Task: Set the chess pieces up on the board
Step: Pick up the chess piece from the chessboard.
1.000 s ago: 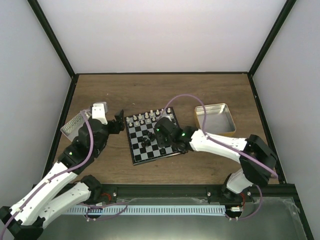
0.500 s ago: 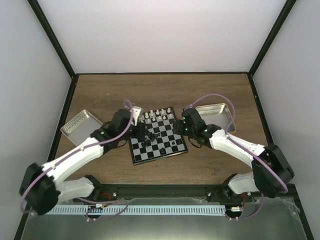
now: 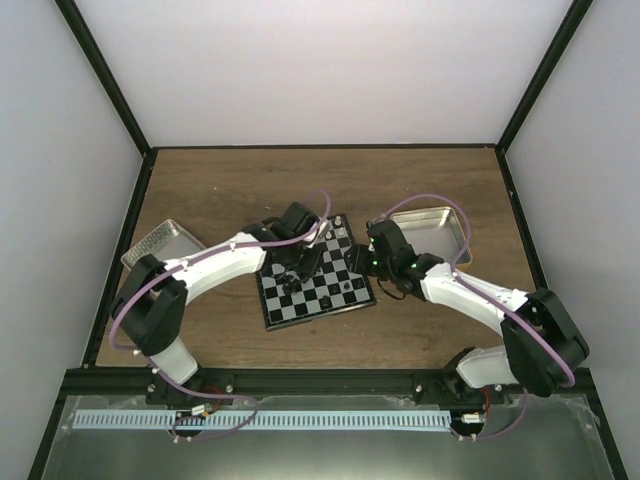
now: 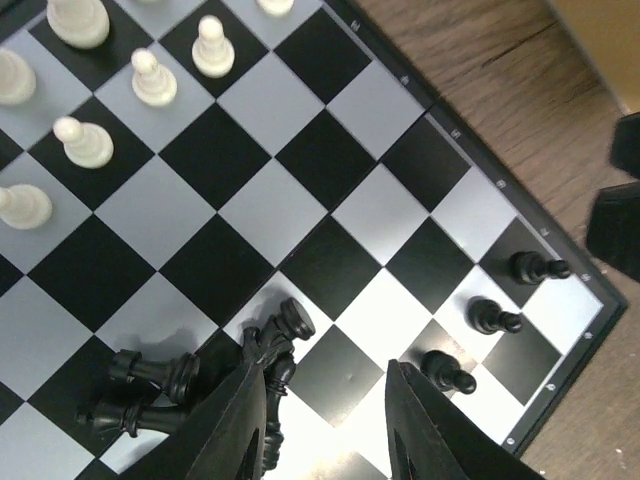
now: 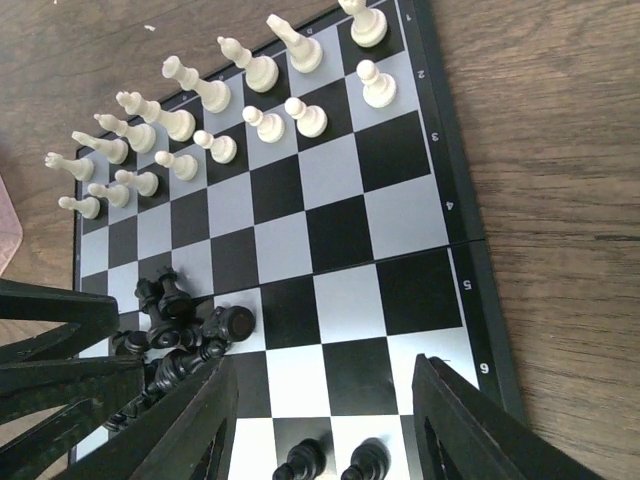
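The board lies mid-table. A heap of toppled black chess pieces lies on its near-left squares, and it shows again as the black heap. Three black pawns stand along one edge. Cream pieces fill two rows at the far side. My left gripper hovers low over the board with its jaws apart; part of the heap lies just outside its left finger and part shows between the fingers. My right gripper is open over the board's right side, empty.
A metal tin rests left of the board and a second tin at the right. The left gripper and right gripper are close together above the board. Black frame rails edge the wooden table.
The left arm swung from beside the left tin to over the board, its jaws narrowing. The right arm drew back from mid-board to the right edge, then held still.
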{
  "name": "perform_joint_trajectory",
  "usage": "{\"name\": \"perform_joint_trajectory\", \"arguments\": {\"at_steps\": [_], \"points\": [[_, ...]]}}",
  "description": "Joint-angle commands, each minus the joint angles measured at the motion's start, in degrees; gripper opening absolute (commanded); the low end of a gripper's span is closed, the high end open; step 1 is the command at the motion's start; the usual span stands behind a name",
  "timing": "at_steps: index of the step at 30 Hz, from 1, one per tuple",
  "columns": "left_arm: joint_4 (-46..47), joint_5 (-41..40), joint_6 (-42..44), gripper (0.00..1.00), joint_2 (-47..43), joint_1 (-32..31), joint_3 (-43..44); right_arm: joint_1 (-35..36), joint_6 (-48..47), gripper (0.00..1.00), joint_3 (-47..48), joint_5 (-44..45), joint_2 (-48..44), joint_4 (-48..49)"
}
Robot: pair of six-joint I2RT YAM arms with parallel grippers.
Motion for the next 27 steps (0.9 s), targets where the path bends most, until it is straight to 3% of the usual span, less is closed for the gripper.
{"name": "perform_joint_trajectory", "arguments": {"at_steps": [1, 11, 16, 22, 27], "points": [[-6.20, -3.98, -1.77, 0.35, 3.34, -0.66, 2.98, -0.63, -0.19, 0.50, -0.59, -0.18, -1.06, 1.11], [-8.88, -3.82, -2.31, 0.35, 3.13, -1.89, 0.66, -0.63, -0.16, 0.50, -0.84, -0.76, -0.62, 1.55], [-10.77, -5.76, -0.81, 0.22, 3.74, -1.97, 0.64, -0.63, 0.15, 0.50, -0.97, -1.21, -0.41, 1.58], [-11.06, -6.99, -0.17, 0.30, 4.23, -1.99, 0.78, -0.63, 0.24, 0.50, -1.26, -1.39, -0.30, 1.64], [-10.73, -6.83, 0.56, 0.27, 5.39, -1.97, 0.94, -0.63, 0.29, 0.50, -1.15, -1.47, -0.26, 1.75]]}}
